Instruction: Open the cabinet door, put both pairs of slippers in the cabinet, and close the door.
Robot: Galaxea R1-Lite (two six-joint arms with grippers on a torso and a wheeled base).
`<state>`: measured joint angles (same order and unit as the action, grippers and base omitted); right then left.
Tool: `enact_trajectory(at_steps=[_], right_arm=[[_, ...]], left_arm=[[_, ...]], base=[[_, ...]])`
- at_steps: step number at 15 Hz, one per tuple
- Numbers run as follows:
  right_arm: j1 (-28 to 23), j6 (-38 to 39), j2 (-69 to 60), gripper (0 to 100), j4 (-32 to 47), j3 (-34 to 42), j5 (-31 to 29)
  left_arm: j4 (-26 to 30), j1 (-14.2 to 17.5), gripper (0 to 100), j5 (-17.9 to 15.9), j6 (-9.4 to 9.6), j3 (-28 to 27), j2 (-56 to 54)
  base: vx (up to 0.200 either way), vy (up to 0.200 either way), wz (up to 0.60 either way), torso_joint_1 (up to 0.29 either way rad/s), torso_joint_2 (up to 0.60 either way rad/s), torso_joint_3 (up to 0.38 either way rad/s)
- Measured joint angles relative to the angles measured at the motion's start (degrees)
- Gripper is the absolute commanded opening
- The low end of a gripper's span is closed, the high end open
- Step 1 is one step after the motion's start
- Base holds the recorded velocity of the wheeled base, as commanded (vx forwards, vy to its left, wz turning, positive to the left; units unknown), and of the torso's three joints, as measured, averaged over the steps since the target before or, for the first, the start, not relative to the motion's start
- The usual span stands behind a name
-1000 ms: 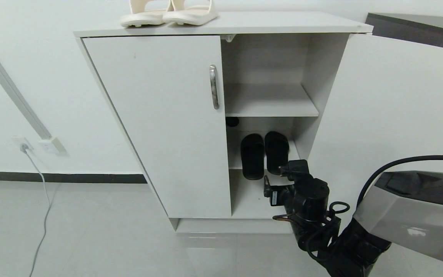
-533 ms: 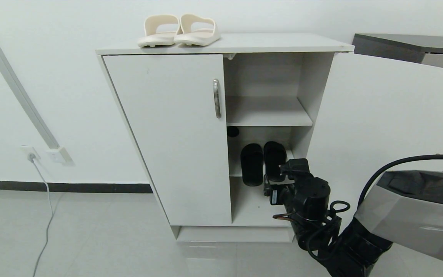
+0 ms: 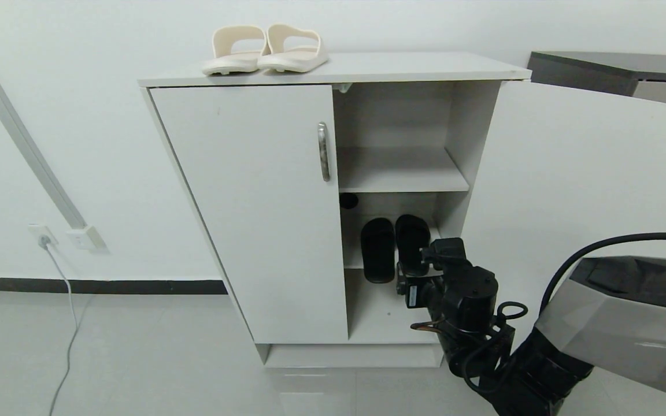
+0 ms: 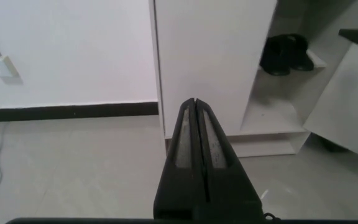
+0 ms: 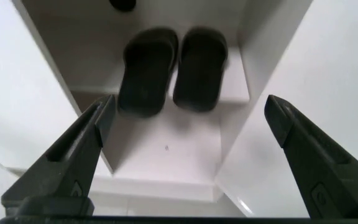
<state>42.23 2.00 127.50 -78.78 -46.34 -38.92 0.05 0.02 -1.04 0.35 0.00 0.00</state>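
Jaws apart, the right gripper (image 3: pixel 414 263) hangs before the black slippers (image 3: pixel 395 247) at the cabinet (image 3: pixel 425 65) shelf's front edge; the left gripper (image 4: pixel 194 106) has its jaws together. It is best backed straight out, then raised to the cream slippers (image 3: pixel 265 49) on top.

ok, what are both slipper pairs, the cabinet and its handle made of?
Cream slippers: likely moulded foam or rubber, matte, with thick one-piece soles and straps. Black slippers: same shape and matte look, probably the same. Cabinet: probably laminated board, with smooth white flat panels and square edges. Handle: looks like metal, with a silvery sheen.
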Motion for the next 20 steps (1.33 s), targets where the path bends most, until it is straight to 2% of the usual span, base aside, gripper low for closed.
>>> enact_trajectory(at_steps=[15, 20], right_arm=[[0.2, 0.0, -0.2, 100, -0.1, 0.5, 0.0], [0.2, -2.2, -0.5, 100, -3.0, 2.1, 0.1]], left_arm=[[0.0, 0.0, 0, 0.3, -0.17, 0.0, 0.0], [0.0, 0.0, 0, 0.4, -0.57, 0.0, 0.0]], base=[[0.000, 0.200, 0.00, 0.001, 0.00, 0.003], [0.000, 0.000, 0.00, 0.000, 0.00, 0.000]])
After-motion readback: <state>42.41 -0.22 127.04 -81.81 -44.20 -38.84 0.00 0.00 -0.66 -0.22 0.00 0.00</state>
